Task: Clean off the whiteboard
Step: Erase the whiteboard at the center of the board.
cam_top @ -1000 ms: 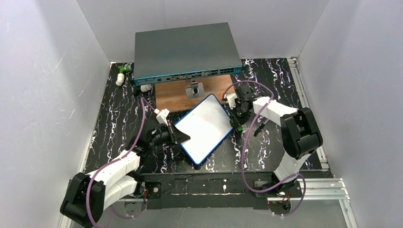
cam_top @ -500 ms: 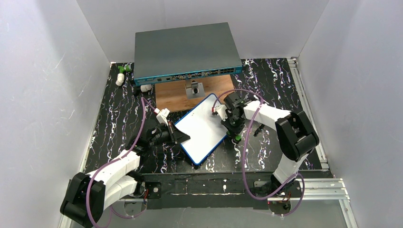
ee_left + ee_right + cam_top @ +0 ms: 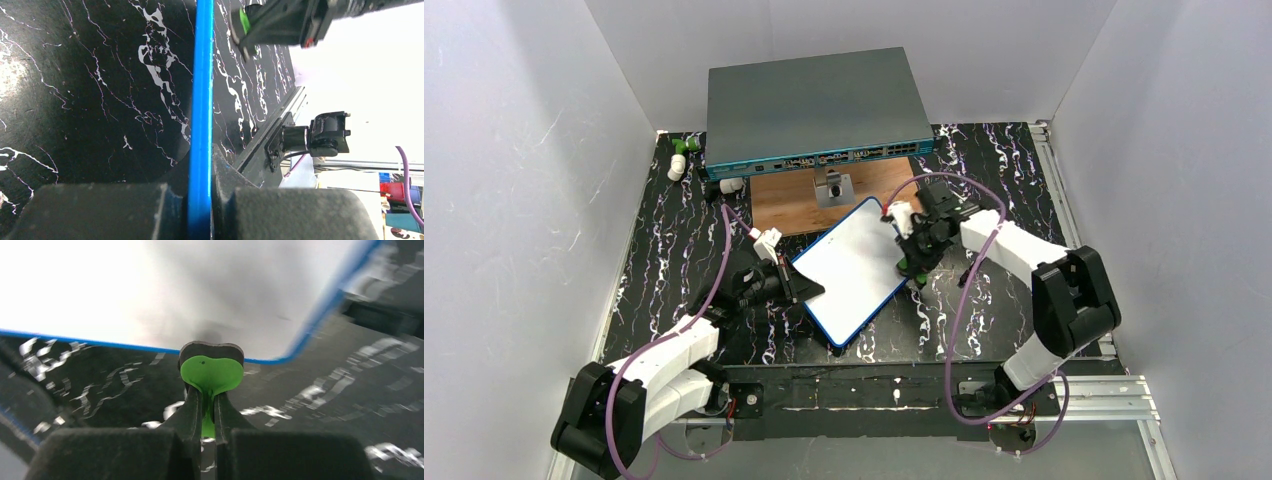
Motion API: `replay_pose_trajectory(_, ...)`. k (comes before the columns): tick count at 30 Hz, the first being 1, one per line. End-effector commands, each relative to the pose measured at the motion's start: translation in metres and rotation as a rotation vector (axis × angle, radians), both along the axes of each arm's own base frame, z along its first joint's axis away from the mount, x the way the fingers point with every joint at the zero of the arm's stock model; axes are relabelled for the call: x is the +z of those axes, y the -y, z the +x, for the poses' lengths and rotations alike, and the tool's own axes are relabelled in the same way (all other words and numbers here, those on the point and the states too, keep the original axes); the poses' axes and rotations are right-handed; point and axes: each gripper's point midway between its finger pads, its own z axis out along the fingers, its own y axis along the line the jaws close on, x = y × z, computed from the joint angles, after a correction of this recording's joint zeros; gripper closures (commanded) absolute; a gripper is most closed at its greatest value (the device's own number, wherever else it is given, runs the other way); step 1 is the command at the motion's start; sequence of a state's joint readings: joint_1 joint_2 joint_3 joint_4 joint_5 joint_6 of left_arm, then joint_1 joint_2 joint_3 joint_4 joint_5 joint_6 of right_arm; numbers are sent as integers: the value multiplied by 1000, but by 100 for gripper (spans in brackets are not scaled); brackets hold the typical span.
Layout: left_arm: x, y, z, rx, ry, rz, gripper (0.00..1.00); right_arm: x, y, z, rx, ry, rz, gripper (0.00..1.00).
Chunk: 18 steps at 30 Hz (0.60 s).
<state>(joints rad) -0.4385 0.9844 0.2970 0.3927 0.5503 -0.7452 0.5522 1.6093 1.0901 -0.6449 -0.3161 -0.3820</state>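
So the whiteboard (image 3: 852,268) sits pretty much dead centre on the black marbled counter (image 3: 674,250), turned on a diagonal with one corner pointing to about 1 o'clock and the opposite one to 7. From the top view its face reads plain white inside the thin blue frame. I can't tell whether it's lying fully flat or tipped up a bit.

The left claw (image 3: 802,287) is clenched on the board's 9 o'clock edge. In the left wrist view the blue frame (image 3: 201,100) runs straight up between the two fingers (image 3: 125,210), seen edge-on.

The right claw (image 3: 911,262) is over at the board's 3 o'clock edge, pinched tight on a green heart-shaped pad (image 3: 211,371) with a dark backing layer. In the right wrist view that pad sits right at the blue border near a rounded corner; whether it's actually pressing on the board, I can't tell.

Behind the board at 12 o'clock there's a brown wooden board (image 3: 789,208), and past that the big grey-teal network switch (image 3: 814,105). A few small white and green bits (image 3: 680,155) sit near the 10 o'clock corner.
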Motion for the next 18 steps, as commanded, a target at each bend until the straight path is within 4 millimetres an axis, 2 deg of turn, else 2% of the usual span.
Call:
replay_pose_trajectory(1,-37,-9,-26,-35,-158,97,100,-10,34,41,-163,93,-69,99)
replay_pose_trajectory(7,-36,-9,-27,-33,-155,91,100,-31,44,47,-178,60,-154,99)
replay_pose_trajectory(11,-36,-8,-26,-33,-153,86,100,-45,47,37,-163,2,-186,99)
replay_pose_trajectory(15,-36,-6,-25,-37,-153,76,100,-45,26,16,-83,-64,-127,99)
replay_pose_trajectory(18,-34,-3,-25,-41,-154,54,100,-34,1,-2,-7,-93,-50,99)
